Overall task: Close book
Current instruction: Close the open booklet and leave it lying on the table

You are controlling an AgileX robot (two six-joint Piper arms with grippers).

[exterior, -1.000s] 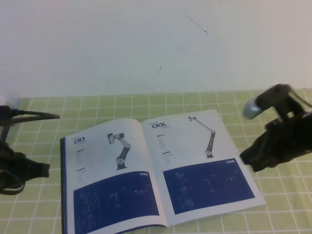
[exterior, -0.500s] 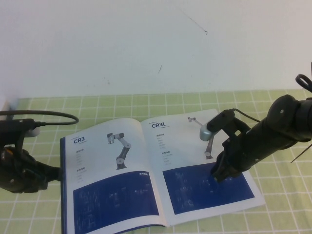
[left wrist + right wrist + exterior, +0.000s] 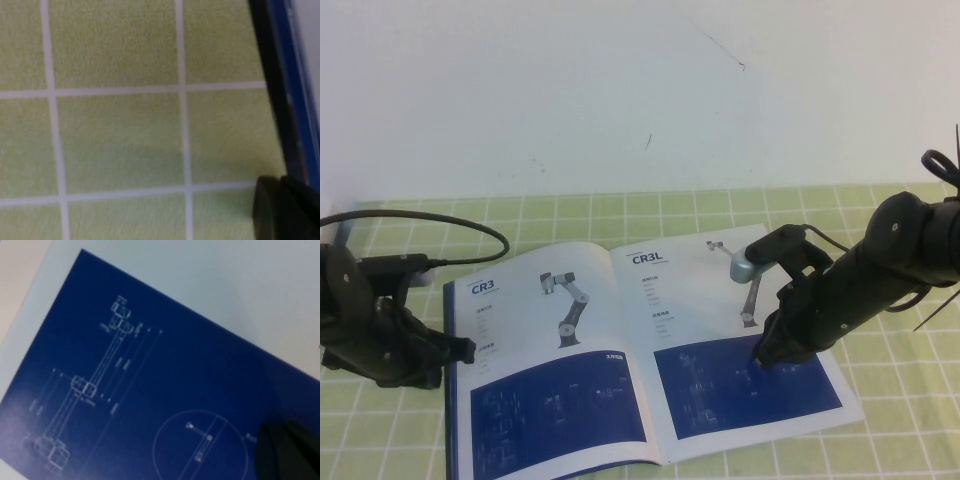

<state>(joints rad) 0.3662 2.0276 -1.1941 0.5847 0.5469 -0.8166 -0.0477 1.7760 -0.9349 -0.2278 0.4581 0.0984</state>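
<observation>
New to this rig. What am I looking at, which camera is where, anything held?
This is a robot with two black arms, each ending in a gripper. The wide picture comes from a raised camera on the robot's side, looking down. An open book lies flat on a green checked mat, showing pages headed CR3 and CR3L. The left gripper sits low by the book's left edge; the right gripper is down on the right page's blue drawing. The other two pictures come from wrist cameras: the left shows mat and the book's blue edge, the right shows that drawing close up. Nothing looks held.
</observation>
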